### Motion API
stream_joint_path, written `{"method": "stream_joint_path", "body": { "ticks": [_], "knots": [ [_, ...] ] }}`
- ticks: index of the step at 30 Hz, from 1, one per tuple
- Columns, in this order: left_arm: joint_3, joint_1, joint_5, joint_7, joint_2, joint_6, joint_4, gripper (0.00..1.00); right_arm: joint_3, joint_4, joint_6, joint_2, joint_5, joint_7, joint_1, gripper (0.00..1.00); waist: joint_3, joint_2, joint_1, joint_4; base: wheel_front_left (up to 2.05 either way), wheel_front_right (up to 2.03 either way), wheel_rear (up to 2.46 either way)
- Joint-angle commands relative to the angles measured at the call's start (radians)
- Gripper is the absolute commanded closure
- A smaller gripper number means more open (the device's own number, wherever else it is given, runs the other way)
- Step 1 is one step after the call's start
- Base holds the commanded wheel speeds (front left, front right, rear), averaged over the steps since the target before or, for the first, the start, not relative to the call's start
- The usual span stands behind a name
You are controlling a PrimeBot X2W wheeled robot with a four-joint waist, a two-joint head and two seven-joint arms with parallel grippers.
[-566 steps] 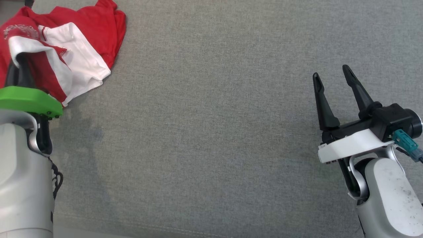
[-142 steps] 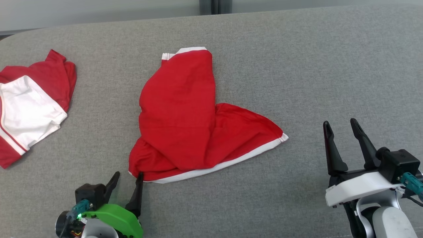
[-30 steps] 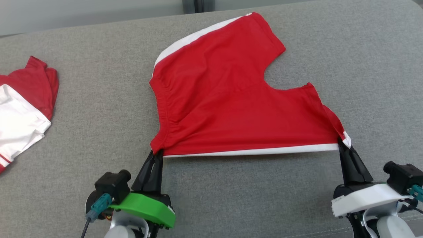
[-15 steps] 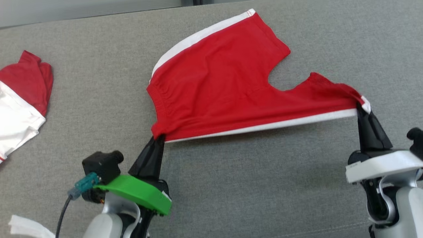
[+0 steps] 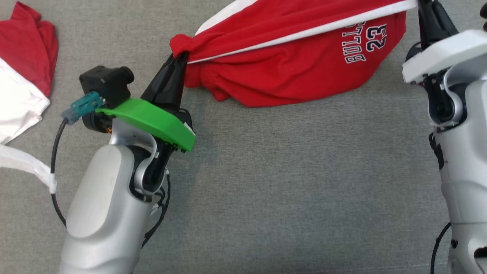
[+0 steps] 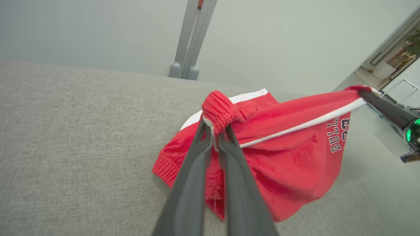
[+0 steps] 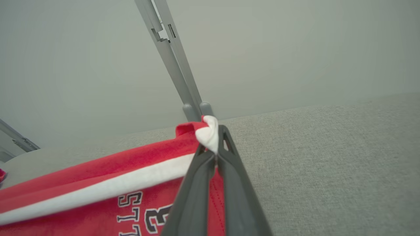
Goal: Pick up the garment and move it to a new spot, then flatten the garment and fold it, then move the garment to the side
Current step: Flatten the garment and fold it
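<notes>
Grey woven fabric surface (image 5: 285,182) is lying open up to the pale wall (image 6: 98,29); left gripper (image 6: 215,131) and right gripper (image 7: 212,149) are clamping red white-trimmed shorts (image 5: 289,72).

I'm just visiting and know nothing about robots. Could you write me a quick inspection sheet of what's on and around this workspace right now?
Surface: grey woven fabric surface, flat.
Job's things: red shorts with a white stripe and BULLS 23 print, stretched between both grippers, lower part sagging, seemingly onto the surface.
Clutter: red and white garment crumpled at the left edge; white strip below it, unidentified.
Grippers: left gripper shut on the shorts' bunched elastic corner; right gripper shut on a white-trimmed corner.
Cables: black cable looping from the left wrist's teal plug.
Surroundings: pale wall and grey upright post behind the surface.
</notes>
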Motion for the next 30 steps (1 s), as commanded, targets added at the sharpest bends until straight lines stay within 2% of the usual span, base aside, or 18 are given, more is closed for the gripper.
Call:
{"method": "stream_joint_path", "body": {
  "ticks": [1,9,10,11,12,15,18,21,23,27,30],
  "knots": [
    [0.001,-0.038,-0.011,-0.004,-0.005,-0.007,0.024,1.00,0.001,0.043,-0.002,-0.019,-0.008,0.003,-0.048,1.00,0.061,0.0000,0.0000,0.068,0.00,0.00,0.00],
    [-0.045,-0.198,-0.034,-0.019,-0.037,-0.037,0.223,1.00,0.068,0.311,-0.002,-0.028,-0.046,-0.062,-0.258,1.00,0.088,0.0000,0.0000,0.106,0.00,0.00,0.00],
    [-0.054,-0.210,-0.042,-0.022,-0.040,-0.041,0.246,0.73,0.081,0.334,-0.002,-0.030,-0.052,-0.086,-0.274,0.54,0.089,0.0000,0.0000,0.107,0.00,0.00,0.00],
    [-0.058,-0.218,-0.053,-0.027,-0.043,-0.043,0.261,0.55,0.091,0.348,-0.002,-0.030,-0.057,-0.110,-0.285,0.00,0.090,0.0000,0.0000,0.108,0.00,0.00,0.00],
    [-0.065,-0.228,-0.062,-0.033,-0.045,-0.048,0.279,0.00,0.103,0.363,-0.002,-0.032,-0.062,-0.147,-0.294,0.00,0.090,0.0000,0.0000,0.108,0.00,0.00,0.00],
    [-0.081,-0.237,-0.070,-0.067,-0.047,-0.053,0.314,0.00,0.140,0.392,-0.002,-0.040,-0.076,-0.244,-0.295,0.00,0.084,0.0000,0.0000,0.103,0.00,0.00,0.00],
    [-0.093,-0.235,-0.043,-0.123,-0.046,-0.047,0.332,0.00,0.167,0.386,-0.002,-0.052,-0.077,-0.289,-0.266,0.00,0.076,0.0000,0.0000,0.097,0.00,0.00,0.00],
    [-0.097,-0.222,0.027,-0.223,-0.017,-0.004,0.327,0.00,0.176,0.334,-0.002,-0.061,-0.071,-0.303,-0.219,0.00,0.063,0.0000,0.0000,0.082,0.00,0.00,0.00],
    [-0.093,-0.208,0.077,-0.283,-0.003,0.036,0.307,0.00,0.161,0.251,-0.002,-0.071,-0.072,-0.305,-0.181,0.00,0.055,0.0000,0.0000,0.072,0.00,0.00,0.00],
    [-0.055,-0.163,0.145,-0.328,0.032,0.116,0.240,0.00,0.127,0.086,-0.002,-0.068,-0.086,-0.303,-0.056,0.00,0.033,0.0000,0.0000,0.043,0.00,0.00,0.00],
    [-0.015,-0.118,0.183,-0.335,0.054,0.160,0.186,0.00,0.106,-0.015,-0.002,-0.057,-0.094,-0.303,0.022,0.00,0.017,0.0000,0.0000,0.019,0.00,0.00,0.00]
  ]
}}
